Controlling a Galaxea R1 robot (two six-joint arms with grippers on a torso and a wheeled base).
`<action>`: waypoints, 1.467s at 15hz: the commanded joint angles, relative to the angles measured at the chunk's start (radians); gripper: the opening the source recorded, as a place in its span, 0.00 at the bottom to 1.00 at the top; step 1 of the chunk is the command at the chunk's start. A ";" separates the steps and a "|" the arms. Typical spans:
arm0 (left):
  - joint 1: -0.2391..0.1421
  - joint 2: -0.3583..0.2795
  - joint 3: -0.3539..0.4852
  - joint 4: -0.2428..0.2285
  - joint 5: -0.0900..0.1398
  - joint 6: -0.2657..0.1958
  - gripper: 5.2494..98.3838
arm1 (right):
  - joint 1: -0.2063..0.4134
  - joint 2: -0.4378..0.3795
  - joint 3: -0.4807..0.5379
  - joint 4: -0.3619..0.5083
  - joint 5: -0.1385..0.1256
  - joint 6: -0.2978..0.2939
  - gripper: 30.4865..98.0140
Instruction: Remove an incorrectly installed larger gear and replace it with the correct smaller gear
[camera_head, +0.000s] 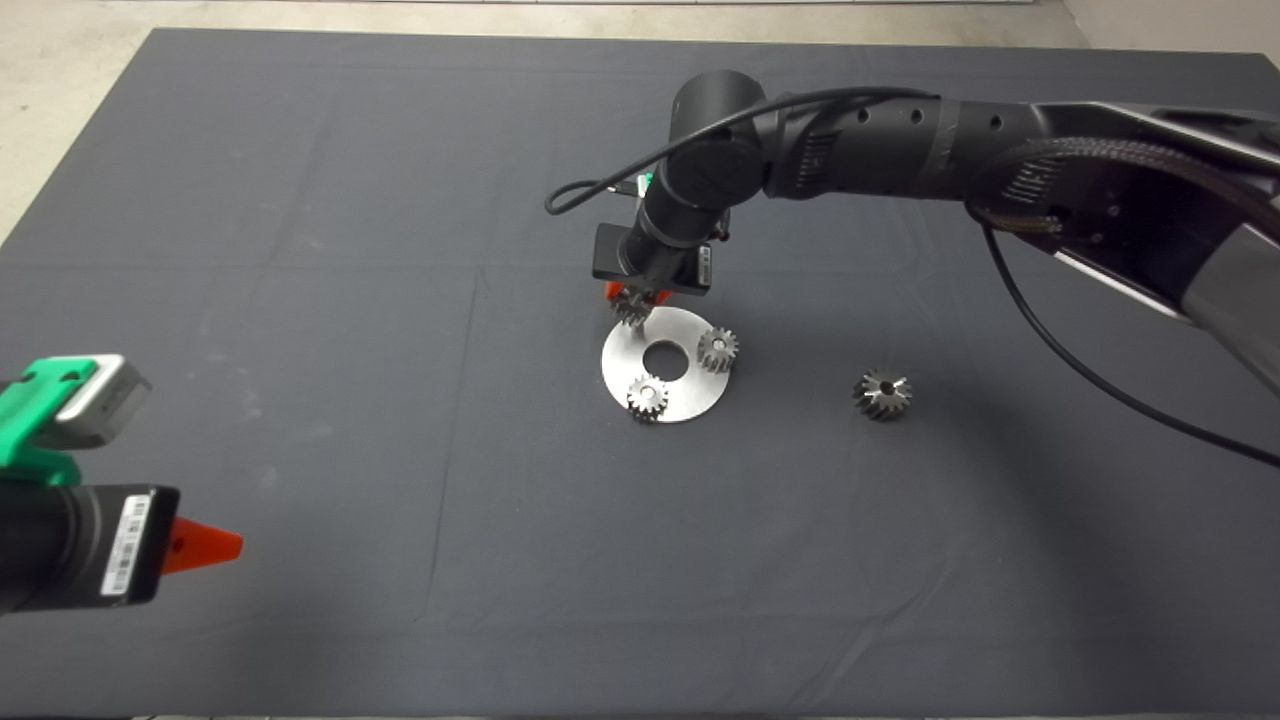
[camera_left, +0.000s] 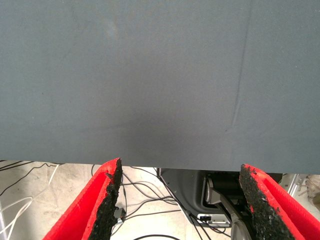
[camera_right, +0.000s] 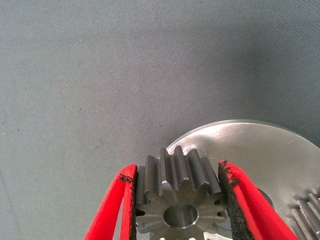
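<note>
My right gripper (camera_head: 630, 305) is shut on the smaller gear (camera_right: 177, 200), a small steel toothed gear with a dark centre hole. It holds the gear at the far left rim of a round steel plate (camera_head: 625, 362); I cannot tell whether the gear touches the plate. Two other small gears (camera_head: 717, 348) (camera_head: 647, 397) stand on the plate around its centre hole. The larger gear (camera_head: 883, 393) lies on the mat to the right of the plate, apart from it. My left gripper (camera_head: 205, 545) is parked at the lower left, open and empty.
The right arm (camera_head: 900, 140) reaches in from the right above the mat's far half. The dark mat (camera_head: 400, 450) covers the table. The left wrist view shows the mat's edge with cables (camera_left: 150, 220) on the floor beyond it.
</note>
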 joint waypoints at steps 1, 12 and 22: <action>-0.001 0.001 0.012 0.012 0.064 -0.004 0.58 | -0.003 0.000 -0.008 -0.023 -0.083 0.002 0.07; -0.001 0.017 0.012 0.012 0.062 -0.005 0.58 | 0.002 0.001 -0.004 -0.018 -0.116 0.001 0.06; 0.001 0.020 0.012 0.013 0.062 -0.016 0.58 | 0.002 0.000 -0.008 0.071 -0.115 -0.007 0.06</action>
